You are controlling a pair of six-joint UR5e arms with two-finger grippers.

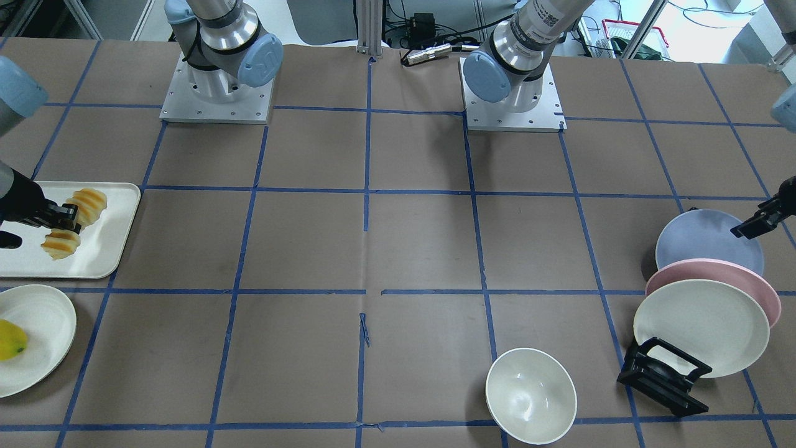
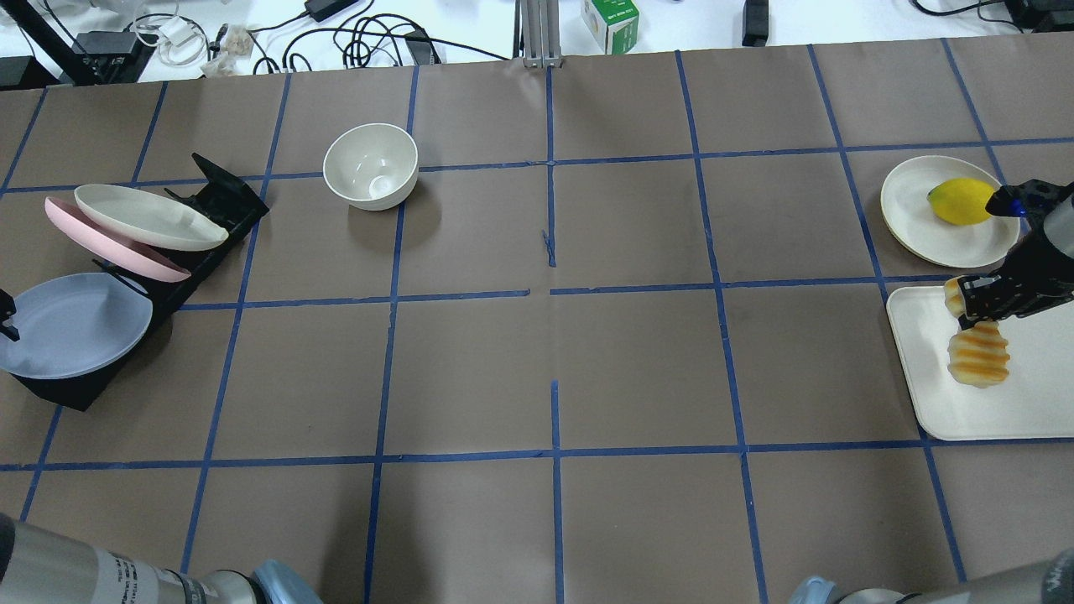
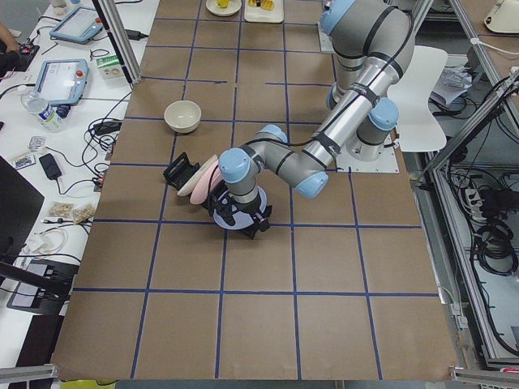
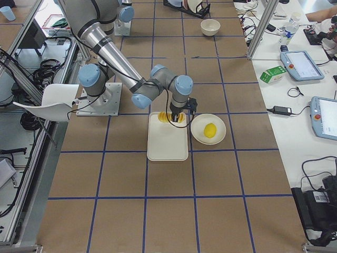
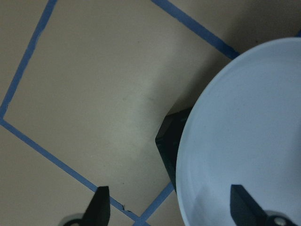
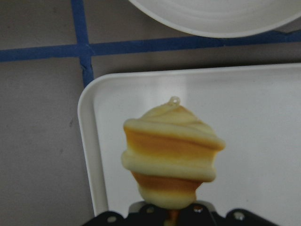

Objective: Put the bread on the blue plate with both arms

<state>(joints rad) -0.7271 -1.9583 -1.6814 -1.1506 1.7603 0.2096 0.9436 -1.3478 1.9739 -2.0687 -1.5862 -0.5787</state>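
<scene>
The bread (image 1: 86,205) is a ridged yellow and orange loaf over the white tray (image 1: 109,249) at the table's end. My right gripper (image 1: 62,219) is shut on the bread's middle, and both ends stick out; the bread also shows in the overhead view (image 2: 978,356) and the right wrist view (image 6: 170,155). The blue plate (image 1: 703,239) leans in the black rack (image 1: 662,376) at the other end. My left gripper (image 5: 170,205) is open, and its fingers (image 5: 99,203) straddle the plate's rim (image 5: 249,117).
A pink plate (image 1: 709,269) and a cream plate (image 1: 699,326) lean in the same rack in front of the blue one. A cream bowl (image 1: 530,395) stands near the rack. A cream plate (image 1: 43,330) with a yellow fruit (image 1: 11,339) lies beside the tray.
</scene>
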